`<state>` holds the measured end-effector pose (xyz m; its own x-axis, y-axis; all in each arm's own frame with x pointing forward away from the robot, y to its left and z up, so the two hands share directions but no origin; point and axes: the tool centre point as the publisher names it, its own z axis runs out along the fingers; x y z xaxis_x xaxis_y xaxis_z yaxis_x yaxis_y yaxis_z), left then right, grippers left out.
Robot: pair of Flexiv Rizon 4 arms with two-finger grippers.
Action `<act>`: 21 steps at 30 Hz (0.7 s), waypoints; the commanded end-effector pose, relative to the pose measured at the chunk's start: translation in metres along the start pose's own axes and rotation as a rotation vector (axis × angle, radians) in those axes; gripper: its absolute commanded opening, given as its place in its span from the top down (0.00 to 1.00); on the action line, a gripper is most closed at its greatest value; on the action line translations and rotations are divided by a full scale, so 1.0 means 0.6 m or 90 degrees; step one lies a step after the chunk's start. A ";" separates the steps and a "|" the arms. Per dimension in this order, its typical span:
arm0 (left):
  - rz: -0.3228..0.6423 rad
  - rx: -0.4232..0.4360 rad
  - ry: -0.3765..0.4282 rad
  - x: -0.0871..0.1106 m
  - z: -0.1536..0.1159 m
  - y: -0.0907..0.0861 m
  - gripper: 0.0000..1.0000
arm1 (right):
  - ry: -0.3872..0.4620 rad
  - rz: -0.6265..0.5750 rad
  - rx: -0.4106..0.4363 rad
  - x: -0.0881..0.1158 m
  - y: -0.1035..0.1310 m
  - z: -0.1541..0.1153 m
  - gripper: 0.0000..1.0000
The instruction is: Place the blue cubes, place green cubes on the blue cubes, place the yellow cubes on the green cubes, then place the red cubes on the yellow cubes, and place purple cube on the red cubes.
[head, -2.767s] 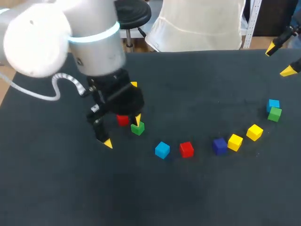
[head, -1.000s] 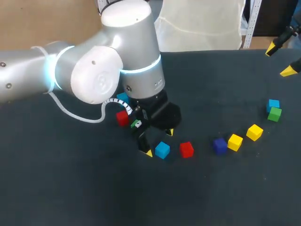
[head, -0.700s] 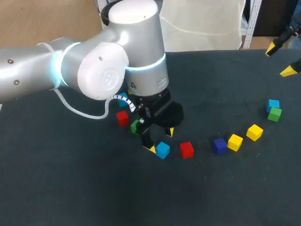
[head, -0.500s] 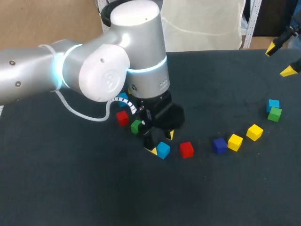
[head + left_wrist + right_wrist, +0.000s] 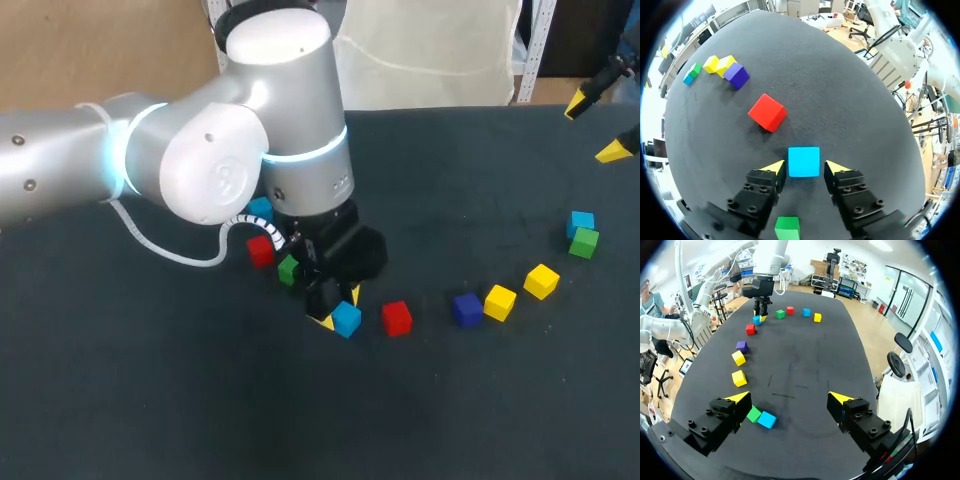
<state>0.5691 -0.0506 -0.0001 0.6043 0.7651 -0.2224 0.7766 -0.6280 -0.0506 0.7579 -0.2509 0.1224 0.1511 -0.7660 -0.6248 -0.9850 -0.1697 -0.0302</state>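
My left gripper [image 5: 338, 307] is low over the table with a light blue cube [image 5: 347, 319] between its yellow tips. In the left wrist view that blue cube [image 5: 804, 161] sits squarely between the fingers [image 5: 772, 167], with a thin gap on each side, so the left gripper [image 5: 805, 165] is open. A red cube [image 5: 767, 112] lies just ahead of it and a green cube [image 5: 787, 228] under the wrist. My right gripper [image 5: 595, 128] hangs open and empty at the far right corner. Below that right gripper [image 5: 790, 397] lie a green cube [image 5: 754, 414] and a blue cube [image 5: 767, 419].
To the right, a red cube [image 5: 397, 317], a purple cube [image 5: 466, 309] and two yellow cubes [image 5: 499, 301] [image 5: 541, 281] curve toward a blue [image 5: 581, 222] and green [image 5: 584, 242] pair. Behind my left arm sit red [image 5: 261, 251], green [image 5: 288, 268] and blue [image 5: 260, 208] cubes.
My left arm has swung right from the red and green cubes to the light blue cube, and its fingers have narrowed around it. The right arm has not moved.
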 end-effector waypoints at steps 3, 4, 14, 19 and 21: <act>-0.003 0.011 -0.004 -0.001 0.003 0.008 1.00 | -0.001 -0.001 0.001 0.000 0.000 0.000 0.00; -0.004 0.013 -0.004 -0.001 0.003 0.009 1.00 | -0.001 -0.001 0.001 0.000 0.000 0.000 0.00; -0.125 -0.022 -0.064 -0.007 -0.025 0.028 1.00 | -0.001 -0.001 0.001 0.000 0.000 0.000 0.00; -0.201 -0.034 -0.064 -0.004 -0.042 0.051 1.00 | -0.001 -0.001 0.001 0.000 0.000 0.000 0.00; -0.227 -0.035 -0.057 -0.001 -0.049 0.062 1.00 | -0.001 -0.001 0.001 0.000 0.000 0.000 0.00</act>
<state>0.5972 -0.0671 0.0216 0.2911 0.9077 -0.3021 0.9407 -0.3292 -0.0826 0.7579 -0.2509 0.1224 0.1512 -0.7660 -0.6248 -0.9850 -0.1697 -0.0302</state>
